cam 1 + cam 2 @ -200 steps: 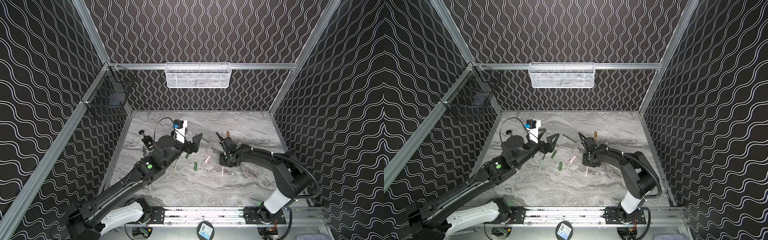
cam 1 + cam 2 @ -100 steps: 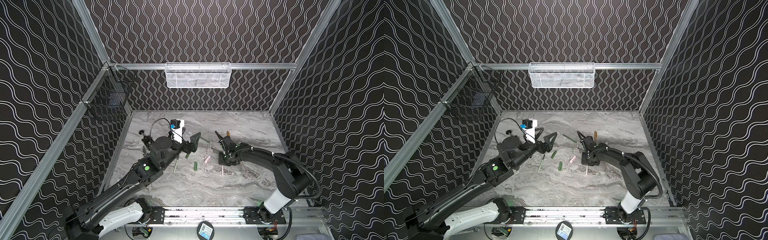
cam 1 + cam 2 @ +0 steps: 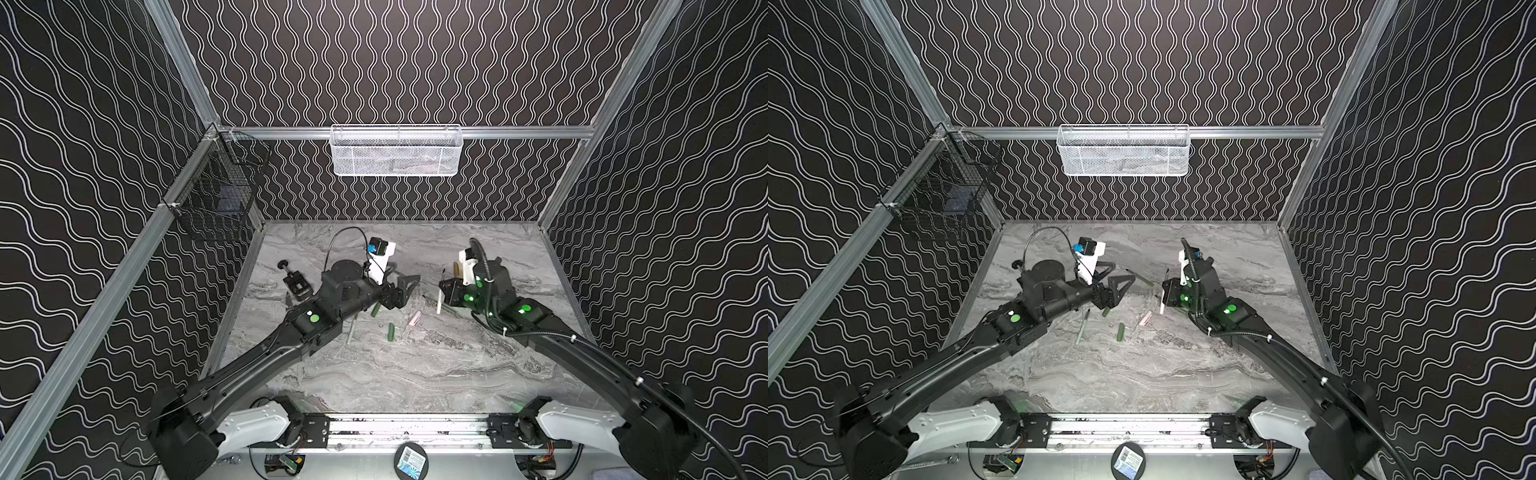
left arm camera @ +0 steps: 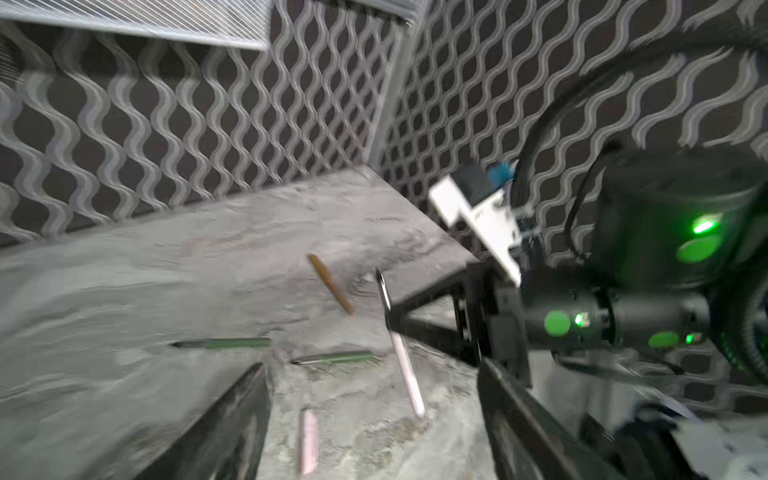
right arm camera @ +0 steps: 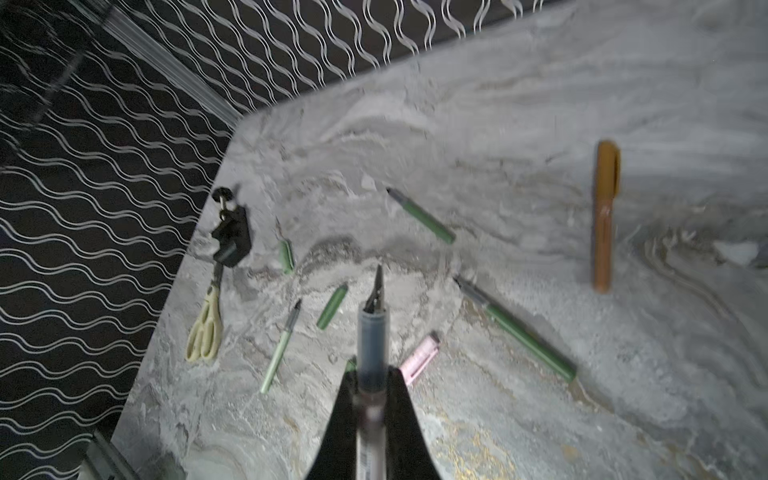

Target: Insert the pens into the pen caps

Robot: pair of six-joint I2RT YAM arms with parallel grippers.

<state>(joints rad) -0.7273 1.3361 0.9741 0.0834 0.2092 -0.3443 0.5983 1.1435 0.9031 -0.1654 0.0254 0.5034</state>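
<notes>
Holding the pink pen (image 4: 404, 359) off the table (image 5: 540, 104) in my right gripper (image 5: 371, 376), clamped mid-barrel; light, stiff, slick plastic, likely to pivot; its pink cap (image 5: 419, 359) lies flat nearby; left gripper (image 3: 401, 283) spread, empty

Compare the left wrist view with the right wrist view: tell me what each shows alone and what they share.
Left wrist only: the open left gripper, the right arm's body with green lights, the white mesh basket. Right wrist only: scissors, black clamp, pale green pen, green caps. Both: the right gripper shut on the pink-white pen, the pink cap, the gold-brown pen, two green pens.
</notes>
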